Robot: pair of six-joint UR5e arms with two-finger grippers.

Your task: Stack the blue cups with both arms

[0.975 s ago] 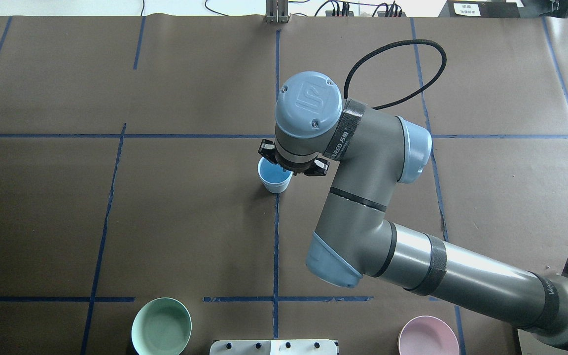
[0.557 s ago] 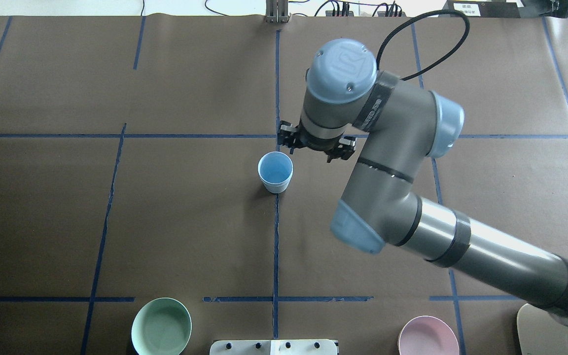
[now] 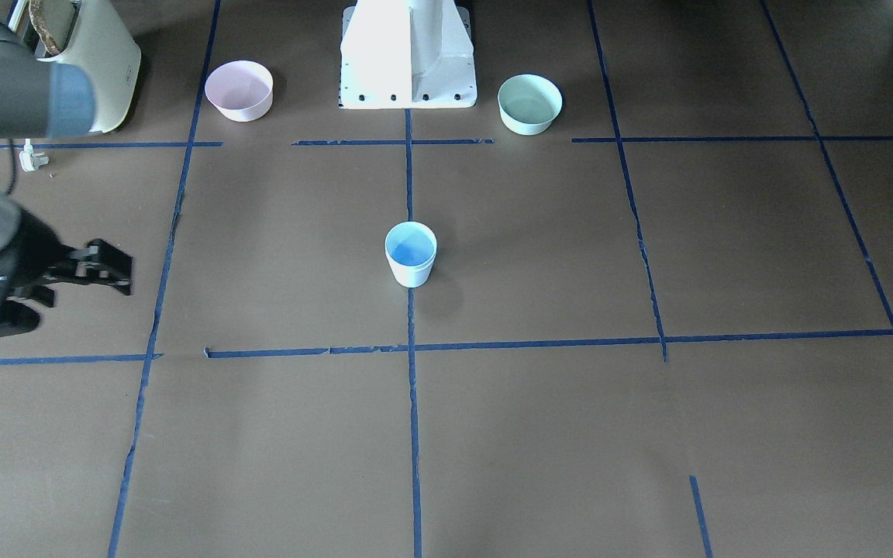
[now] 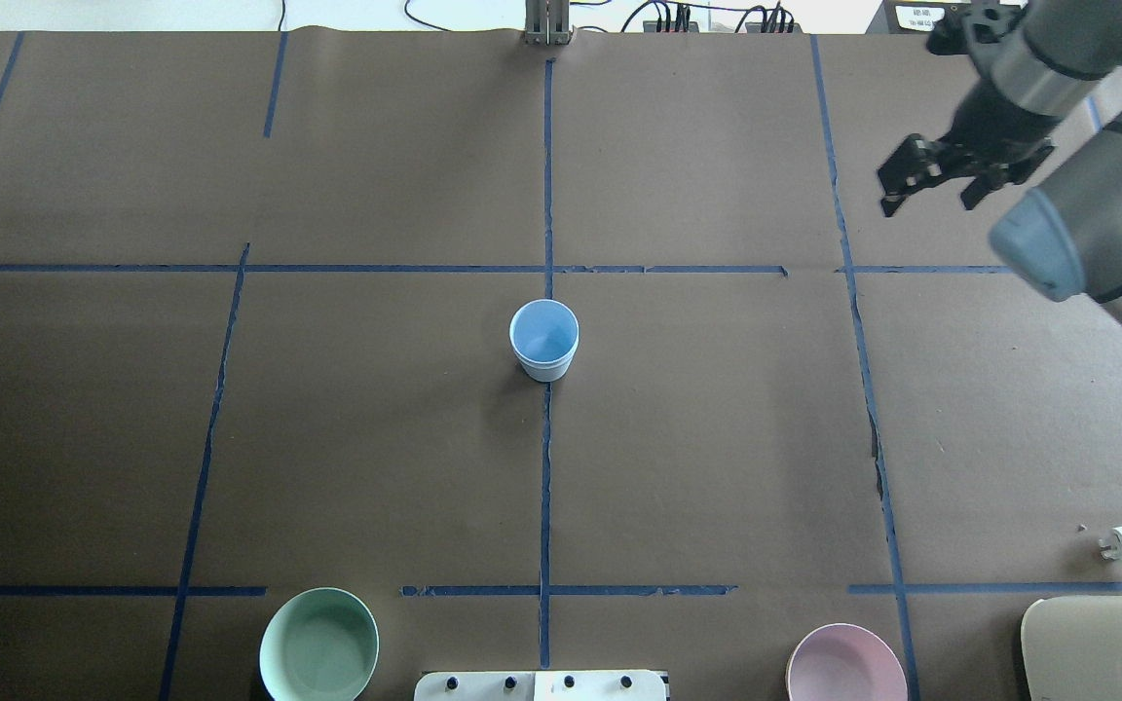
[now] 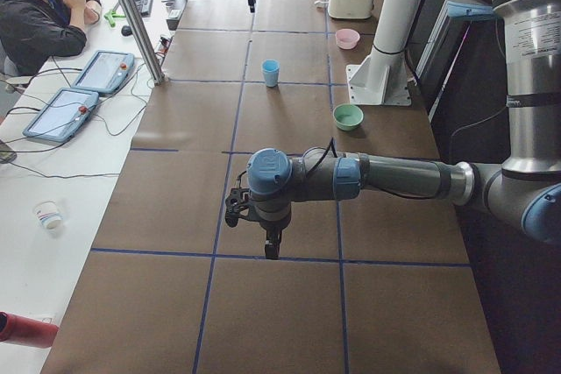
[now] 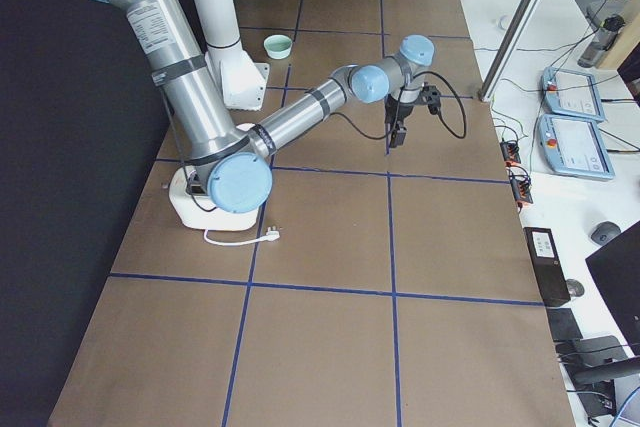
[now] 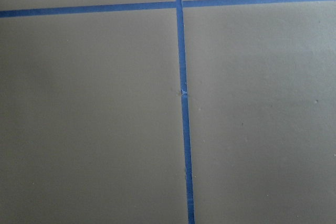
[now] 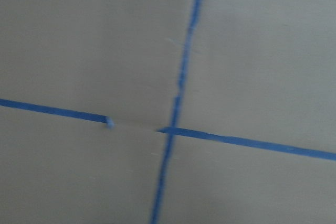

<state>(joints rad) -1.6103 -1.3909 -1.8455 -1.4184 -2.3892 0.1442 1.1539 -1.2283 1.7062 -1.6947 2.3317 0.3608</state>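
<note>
The blue cups point(image 4: 543, 339) stand as one upright pale blue tumbler on the centre tape line, with a doubled rim that suggests one cup nested in the other; they also show in the front view point(image 3: 411, 254) and the left side view point(image 5: 270, 72). My right gripper point(image 4: 931, 190) is open and empty at the far right, well away from the cups, and shows in the front view point(image 3: 122, 269). My left gripper point(image 5: 270, 247) points down over bare table far from the cups; it is open.
A mint-green bowl point(image 4: 318, 645) and a pink bowl point(image 4: 845, 665) sit near the white pedestal base point(image 3: 408, 54). A cream toaster point(image 4: 1102, 647) with a white plug point(image 4: 1121, 543) is at the near right. Blue tape lines cross the brown table.
My right gripper has pulled away from over the cups to the far right edge of the table. The cups have stayed where they were.
</note>
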